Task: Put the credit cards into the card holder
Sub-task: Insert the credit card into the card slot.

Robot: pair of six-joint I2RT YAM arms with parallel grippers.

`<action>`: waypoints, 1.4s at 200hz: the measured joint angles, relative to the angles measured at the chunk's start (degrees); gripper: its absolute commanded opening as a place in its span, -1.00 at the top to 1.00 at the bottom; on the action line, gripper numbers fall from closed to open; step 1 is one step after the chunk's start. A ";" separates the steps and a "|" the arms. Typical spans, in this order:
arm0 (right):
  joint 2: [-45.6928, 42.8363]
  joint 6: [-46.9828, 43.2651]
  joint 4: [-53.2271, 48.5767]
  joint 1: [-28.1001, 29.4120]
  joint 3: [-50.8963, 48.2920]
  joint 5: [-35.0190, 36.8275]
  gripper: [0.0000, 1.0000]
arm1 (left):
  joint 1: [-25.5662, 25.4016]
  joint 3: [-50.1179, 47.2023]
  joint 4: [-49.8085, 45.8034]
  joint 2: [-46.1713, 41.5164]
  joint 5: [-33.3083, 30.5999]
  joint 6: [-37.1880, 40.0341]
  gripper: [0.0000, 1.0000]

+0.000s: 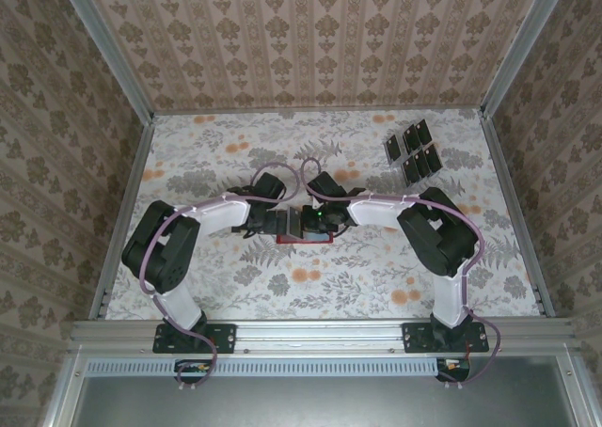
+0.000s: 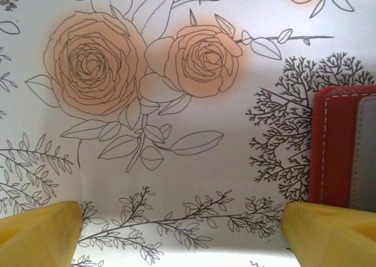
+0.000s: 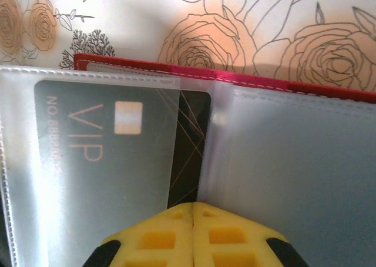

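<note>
1. The desk (image 1: 235,291) is covered edge to edge in a pale floral print with grey leaves and ferns.
2. Orange roses (image 2: 94,61) drawn in thin outline lie scattered over the print.
3. Beige damask wallpaper (image 1: 320,41) lines the far, left and right walls.
4. Metal posts (image 1: 105,46) run up the far corners.
5. A metal rail (image 1: 320,331) spans the near edge.

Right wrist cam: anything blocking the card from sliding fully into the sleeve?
Nothing visible. The card is mostly inside the holder's left clear sleeve, only its right strip sticking out; the sleeve beyond its left edge looks empty. The shut right fingers sit at its right edge.
</note>
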 measured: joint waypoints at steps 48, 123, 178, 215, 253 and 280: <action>-0.13 0.90 0.15 0.00 0.07 -0.44 0.82 | 0.22 -0.61 -0.57 -1.18 -1.31 -0.33 -0.99; -4.70 0.85 0.15 -0.28 -1.09 -0.39 0.83 | 3.45 -1.86 -3.80 -5.33 -2.38 -0.44 -1.00; -4.24 0.85 0.17 -0.39 -1.62 -0.39 0.84 | 3.41 -1.86 -3.43 -5.33 -1.88 -0.42 -0.99; -3.08 0.85 0.17 -0.39 -1.66 -0.39 0.83 | 3.41 -1.86 -2.67 -5.20 -1.27 -0.42 -0.99; -1.90 0.85 0.17 -0.39 -1.66 -0.39 0.84 | 3.41 -1.86 -1.92 -4.22 -1.01 -0.42 -0.99; -1.07 0.85 0.33 -0.44 -1.64 -0.42 0.84 | 3.41 -1.92 -1.44 -3.61 -0.76 -0.42 -1.00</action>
